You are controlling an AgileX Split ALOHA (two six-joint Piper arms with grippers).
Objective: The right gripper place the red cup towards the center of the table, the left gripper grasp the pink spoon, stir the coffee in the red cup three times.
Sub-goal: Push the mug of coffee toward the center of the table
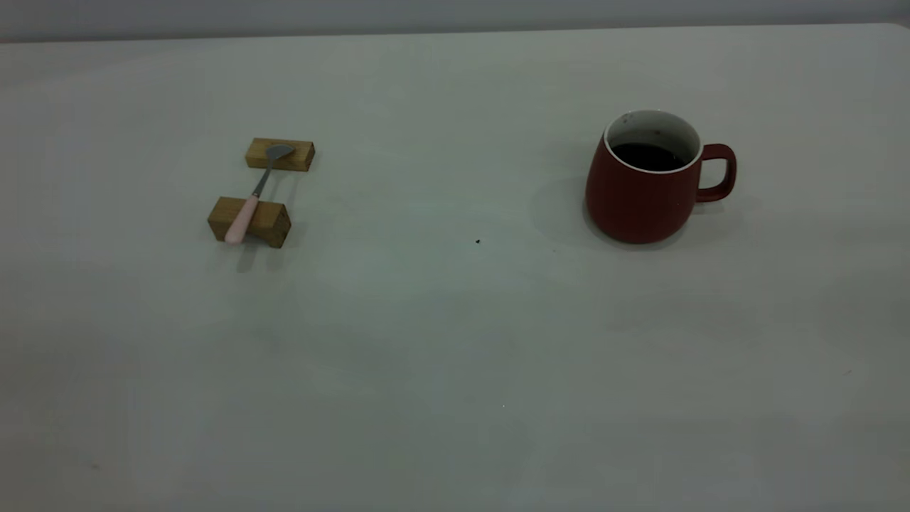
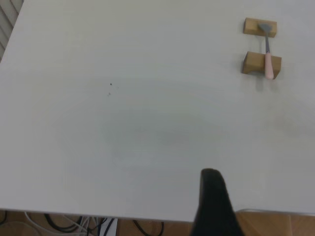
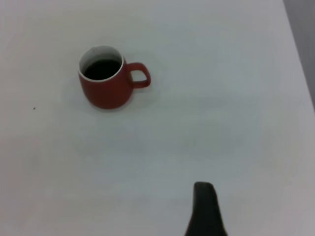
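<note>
The red cup [image 1: 643,192] stands upright on the right half of the table [image 1: 455,341], handle pointing right, with dark coffee [image 1: 648,156] inside. The right wrist view shows the cup [image 3: 106,86] far ahead, with the coffee [image 3: 102,70] in it. The pink spoon [image 1: 254,190] lies across two wooden blocks on the left side, and it appears as the spoon [image 2: 267,54] far off in the left wrist view. Only a black tip of my left gripper [image 2: 212,196] and of my right gripper [image 3: 204,204] shows, each well away from its object. Neither gripper appears in the exterior view.
Two tan wooden blocks [image 1: 298,155] [image 1: 274,224] carry the spoon. A small black speck [image 1: 477,242] lies near the table's middle. The left wrist view shows the table's near edge with cables [image 2: 74,223] below it. The right wrist view shows a table edge [image 3: 299,54].
</note>
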